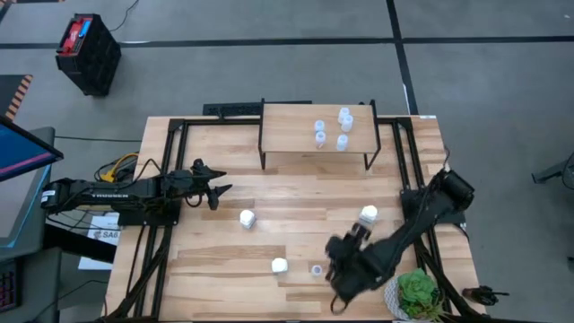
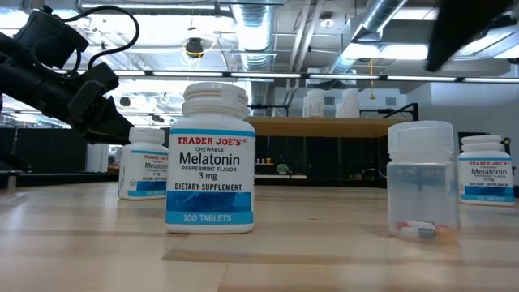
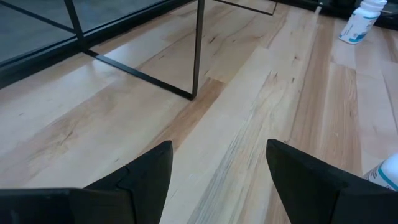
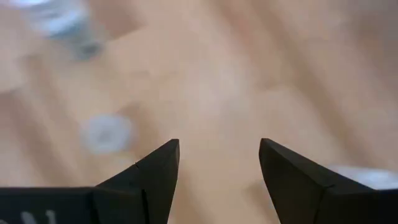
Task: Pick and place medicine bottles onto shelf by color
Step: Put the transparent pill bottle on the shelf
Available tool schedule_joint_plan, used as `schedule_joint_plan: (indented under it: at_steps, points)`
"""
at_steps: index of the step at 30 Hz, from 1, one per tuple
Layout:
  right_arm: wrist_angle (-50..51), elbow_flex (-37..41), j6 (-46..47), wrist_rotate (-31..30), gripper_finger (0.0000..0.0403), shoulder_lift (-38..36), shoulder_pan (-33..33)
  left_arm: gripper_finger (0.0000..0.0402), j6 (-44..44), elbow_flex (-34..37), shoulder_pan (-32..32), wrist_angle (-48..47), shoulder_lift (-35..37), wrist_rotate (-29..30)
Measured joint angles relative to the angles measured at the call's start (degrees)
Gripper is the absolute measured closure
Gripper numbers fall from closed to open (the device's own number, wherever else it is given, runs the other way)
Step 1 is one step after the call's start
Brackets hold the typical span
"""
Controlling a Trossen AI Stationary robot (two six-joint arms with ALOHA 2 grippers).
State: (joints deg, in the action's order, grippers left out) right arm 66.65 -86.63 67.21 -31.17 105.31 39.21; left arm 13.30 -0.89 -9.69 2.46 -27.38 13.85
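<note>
Three white bottles stand on the table [image 1: 224, 269]: one near the middle [image 1: 247, 218], one toward the front edge [image 1: 279, 266], and one further right [image 1: 369, 213]. In the low view the nearest white bottle [image 2: 210, 158] carries a blue and white label reading "TRADER JOE'S CHEWABLE Melatonin PEPPERMINT FLAVOR 3 mg DIETARY SUPPLEMENT 100 TABLETS". The two behind it, at the left [image 2: 146, 163] and the right [image 2: 485, 169], show the same "Melatonin" label. A small clear bottle [image 1: 317, 269] stands on the table just right of the front white one; in the low view it [image 2: 422, 179] has a few capsules at its bottom.

The shelf [image 1: 287, 121] sits at the back of the table, with four small clear bottles [image 1: 330, 127] grouped on its right half.

The left gripper [image 1: 213, 190] hangs over the left part of the table, its fingers [image 3: 146, 174] wide apart and empty. The arm bears white lettering too small to read. The right gripper [image 1: 339, 274] is just right of the small clear bottle on the table, fingers [image 4: 155, 174] also spread wide with nothing between them. A green potted plant [image 1: 418, 293] stands at the table's front right corner.
</note>
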Motion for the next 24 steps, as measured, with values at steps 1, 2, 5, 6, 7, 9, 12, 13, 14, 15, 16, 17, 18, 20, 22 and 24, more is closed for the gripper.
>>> schedule_joint_plan:
  at_steps: [1, 2, 5, 6, 7, 9, 12, 13, 14, 15, 16, 17, 18, 20, 22, 24]
  points:
    - [-2.9, 0.0, -0.7, 0.5, 0.0159, 0.9, 0.6, 0.0155, 0.0, 0.0, 0.0, 0.0, 0.0, 0.0]
    - [-5.4, 0.0, -1.1, 1.1, 0.0159, 1.6, 1.2, 0.0155, 0.0, 0.0, 0.0, 0.0, 0.0, 0.0]
    - [-12.3, 0.0, -1.7, 2.8, 0.0159, 3.2, 1.9, 0.0155, 0.0, 0.0, 0.0, 0.0, 0.0, 0.0]
    - [-13.8, 0.0, -1.7, 3.1, 0.0159, 3.8, 2.1, 0.0155, 0.0, 0.0, 0.0, 0.0, 0.0, 0.0]
    - [-14.8, 0.0, -1.7, 3.3, 0.0159, 4.2, 2.1, 0.0155, 0.0, 0.0, 0.0, 0.0, 0.0, 0.0]
    - [-16.0, 0.0, -1.7, 3.3, 0.0159, 5.2, 2.0, 0.0155, 0.0, 0.0, 0.0, 0.0, 0.0, 0.0]
    - [-15.9, 0.0, -1.7, 4.3, 0.0159, 5.9, 1.4, 0.0155, 0.0, 0.0, 0.0, 0.0, 0.0, 0.0]
    - [-16.5, -0.1, -1.7, 4.7, 0.0159, 6.3, 1.0, 0.0155, 0.0, 0.0, 0.0, 0.0, 0.0, 0.0]
    - [-16.5, -0.1, -1.7, 5.3, 0.0159, 6.5, 0.6, 0.0155, 0.0, 0.0, 0.0, 0.0, 0.0, 0.0]
    - [-16.4, 0.0, -1.7, 5.7, 0.0159, 6.8, 0.3, 0.0155, 0.0, 0.0, 0.0, 0.0, 0.0, 0.0]
    - [-16.3, 0.1, -1.7, 6.3, 0.0159, 6.9, 0.2, 0.0155, 0.0, 0.0, 0.0, 0.0, 0.0, 0.0]
    - [-16.6, 0.0, -1.7, 6.5, 0.0159, 7.0, 0.0, 0.0155, 0.0, 0.0, 0.0, 0.0, 0.0, 0.0]
    - [-17.0, 0.0, -1.8, 6.8, 0.0159, 7.0, -0.3, 0.0155, 0.0, 0.0, 0.0, 0.0, 0.0, 0.0]
    - [-17.8, 0.0, -2.5, 7.3, 0.0159, 7.3, -0.8, 0.0155, 0.0, 0.0, 0.0, 0.0, 0.0, 0.0]
    - [-18.7, 0.0, -4.2, 7.5, 0.0159, 7.3, -0.9, 0.0155, 0.0, 0.0, 0.0, 0.0, 0.0, 0.0]
    - [-19.5, 0.0, -6.2, 7.4, 0.0159, 7.2, -1.3, 0.0155, 0.0, 0.0, 0.0, 0.0, 0.0, 0.0]
